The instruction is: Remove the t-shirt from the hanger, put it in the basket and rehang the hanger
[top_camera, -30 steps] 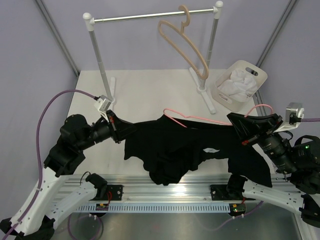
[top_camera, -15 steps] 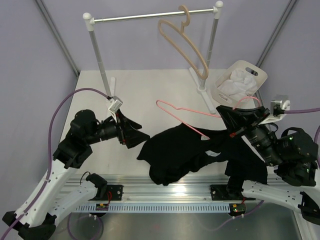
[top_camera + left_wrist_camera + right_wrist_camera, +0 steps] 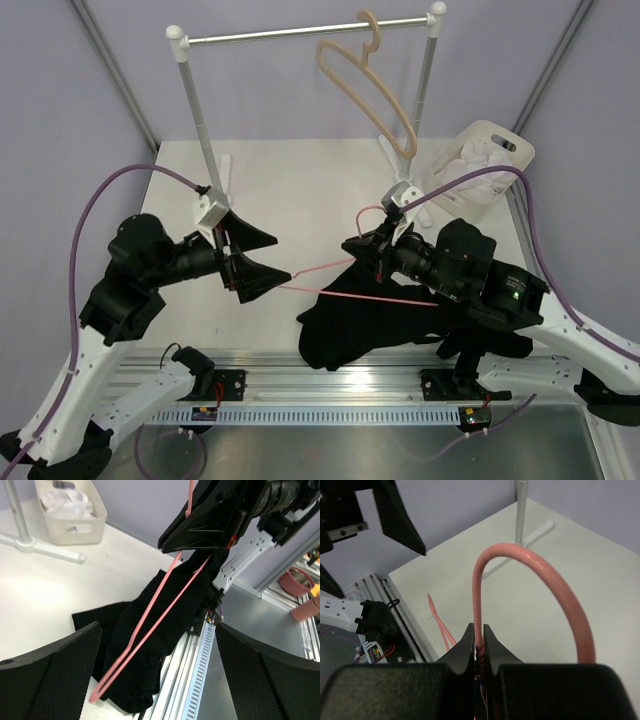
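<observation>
- Right wrist view: the right jaws are pressed together on the hanger (image 3: pixel 506 550), pinching its wire just below the hook, which arcs up and over them.
- From the right jaws the hanger's pink triangle reaches across towards the left jaws. Its far corner lies between the left fingers (image 3: pixel 55 680), close by the lower one in the top external view. Whether it touches that finger I cannot tell.
- The left jaws are spread wide, with nothing gripped.
- The t-shirt (image 3: pixel 350 335) lies in a black heap on the table (image 3: pixel 290 190), under the right jaws and off to one side of the left jaws, at the table's near edge.
- One fold of it rises towards the right jaws, behind the hanger's two long wires. Whether it is caught on the wire there is hidden.
- Beyond the right jaws stand a rack (image 3: pixel 300 31) and a bin (image 3: pixel 75 527) with white cloth (image 3: pixel 62 500) in it, both well apart from the left jaws.
</observation>
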Available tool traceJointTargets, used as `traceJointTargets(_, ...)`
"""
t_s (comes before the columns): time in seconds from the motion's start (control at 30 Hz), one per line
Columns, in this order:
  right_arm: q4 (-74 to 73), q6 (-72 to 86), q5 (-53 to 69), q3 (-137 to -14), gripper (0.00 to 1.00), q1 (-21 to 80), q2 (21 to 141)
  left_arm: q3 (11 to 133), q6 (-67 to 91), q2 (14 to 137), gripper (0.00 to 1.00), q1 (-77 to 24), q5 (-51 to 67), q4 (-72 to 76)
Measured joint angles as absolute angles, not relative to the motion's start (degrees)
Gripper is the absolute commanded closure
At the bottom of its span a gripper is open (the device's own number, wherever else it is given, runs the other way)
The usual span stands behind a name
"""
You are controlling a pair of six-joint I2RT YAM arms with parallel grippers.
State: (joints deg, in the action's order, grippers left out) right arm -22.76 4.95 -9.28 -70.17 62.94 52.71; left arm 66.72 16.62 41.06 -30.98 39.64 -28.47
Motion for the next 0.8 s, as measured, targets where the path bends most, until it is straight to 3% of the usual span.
traceJointTargets(0.43,-20.03,5.37,-1.83,-74.61,1.0,62.94,60.71,66.57,8.27,49.39,0.11,-30.96,47.99,-30.76)
traceJointTargets(0.6,-18.74,5.78,0.05,-75.99,1.0,62.35,62.89,65.78,6.0,50.74,0.21,-31.44,49.04,-31.2)
traceJointTargets(0.7,-18.04,6.33,1.56,-76.62,1.0,61.76,64.18,65.8,5.45,52.66,0.37,-32.38,49.3,-31.2)
traceJointTargets(0.8,-17.23,6.94,2.81,-76.73,1.0,61.43,65.25,65.8,5.08,54.83,0.94,-33.56,49.58,-31.46)
